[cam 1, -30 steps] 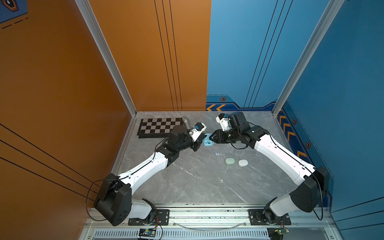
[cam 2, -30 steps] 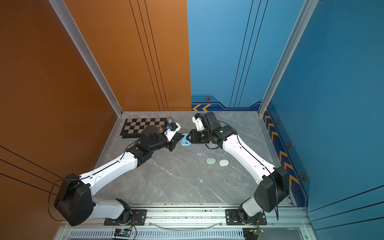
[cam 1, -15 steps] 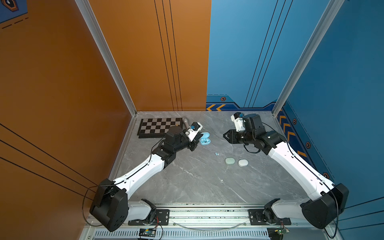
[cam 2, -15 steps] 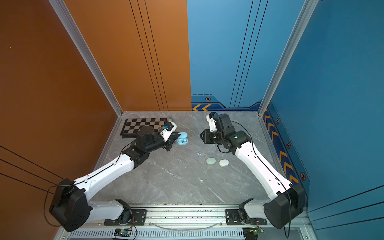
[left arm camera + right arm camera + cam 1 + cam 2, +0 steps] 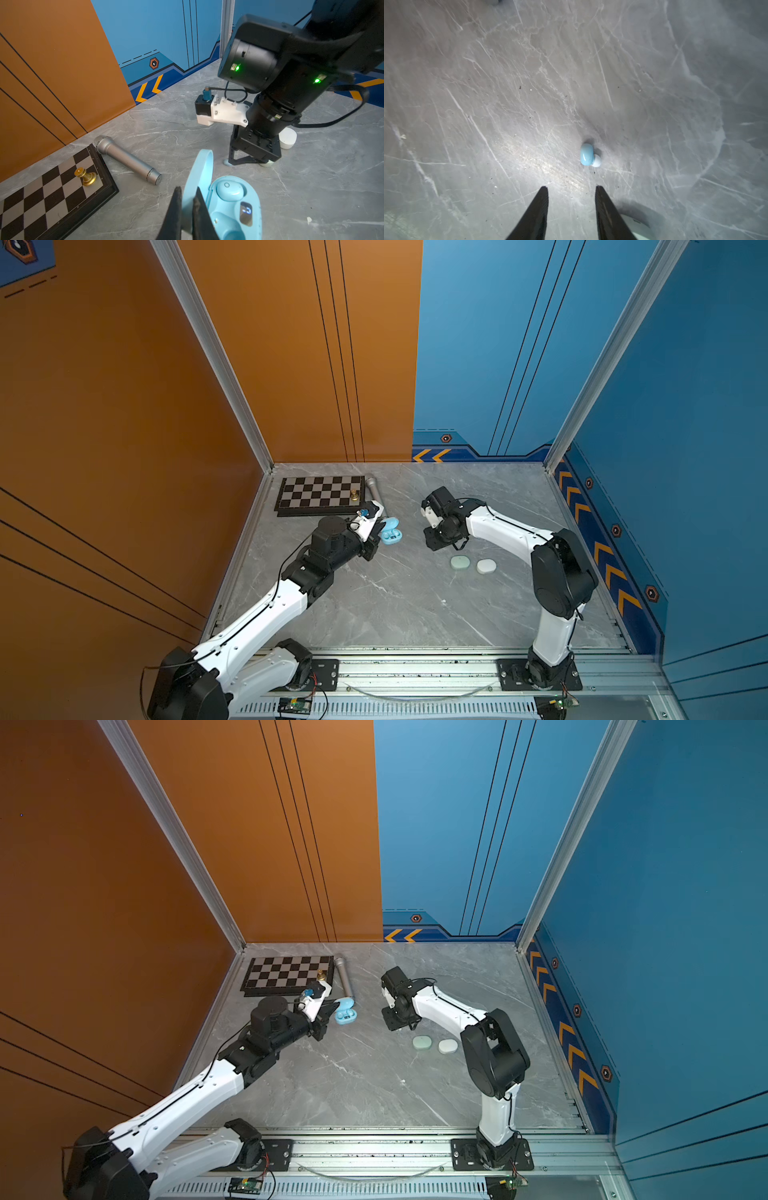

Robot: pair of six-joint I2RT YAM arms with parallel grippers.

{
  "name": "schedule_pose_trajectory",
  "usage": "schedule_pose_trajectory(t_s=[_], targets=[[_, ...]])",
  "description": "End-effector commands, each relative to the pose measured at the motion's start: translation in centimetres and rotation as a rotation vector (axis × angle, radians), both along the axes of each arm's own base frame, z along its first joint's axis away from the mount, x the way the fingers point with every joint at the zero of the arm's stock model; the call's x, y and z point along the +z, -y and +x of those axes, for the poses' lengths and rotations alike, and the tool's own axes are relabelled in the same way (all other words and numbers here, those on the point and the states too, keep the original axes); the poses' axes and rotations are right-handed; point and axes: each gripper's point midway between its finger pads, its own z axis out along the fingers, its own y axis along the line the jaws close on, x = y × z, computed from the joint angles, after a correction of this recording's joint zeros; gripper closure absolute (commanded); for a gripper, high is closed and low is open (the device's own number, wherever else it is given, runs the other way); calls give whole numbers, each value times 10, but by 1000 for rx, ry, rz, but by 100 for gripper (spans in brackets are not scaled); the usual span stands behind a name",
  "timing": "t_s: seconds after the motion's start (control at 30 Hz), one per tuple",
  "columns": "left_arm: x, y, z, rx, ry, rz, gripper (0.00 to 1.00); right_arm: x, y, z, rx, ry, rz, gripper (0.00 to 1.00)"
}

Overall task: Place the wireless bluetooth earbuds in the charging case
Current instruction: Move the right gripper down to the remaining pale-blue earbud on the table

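A top view puts your open blue charging case (image 5: 390, 531) at nine o'clock from the right end effector (image 5: 433, 544); left wrist: left end effector (image 5: 187, 189) pinches its lid, one earbud (image 5: 229, 190) seated; right wrist: jaws spread over the loose blue earbud (image 5: 587, 154), yet to go in.

Left arm (image 5: 266, 605): stretched from the near-left base toward the far middle, forearm low.
Left gripper (image 5: 188, 194): fingers pinched together on the raised lid of the blue case (image 5: 230, 205) (a thin, edge-on grip).
Right arm (image 5: 507, 533): elbow high on the right, forearm reaching left toward the middle.
Right gripper (image 5: 571, 187): pointing straight down, jaws parted.
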Motion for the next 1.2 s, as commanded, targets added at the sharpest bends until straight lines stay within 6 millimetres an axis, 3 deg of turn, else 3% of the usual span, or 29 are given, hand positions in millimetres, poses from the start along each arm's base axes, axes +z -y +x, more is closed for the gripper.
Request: schedule_pose_trajectory(t_s=[0.0, 0.57, 0.7, 1.0, 1.17], targets=[[-2, -10, -5, 51, -18, 2, 100, -5, 9, 9, 34, 21, -91, 59], [5, -10, -5, 49, -22, 18, 100, -38, 3, 17, 83, -6, -166, 67], [6, -10, -5, 48, -22, 18, 100, -54, 3, 13, 89, -44, -176, 70], [5, -9, -4, 44, -26, 20, 100, -61, 3, 10, 79, -73, -164, 80], [4, -7, -3, 41, -27, 19, 100, -53, 7, 10, 58, -70, -150, 84]])
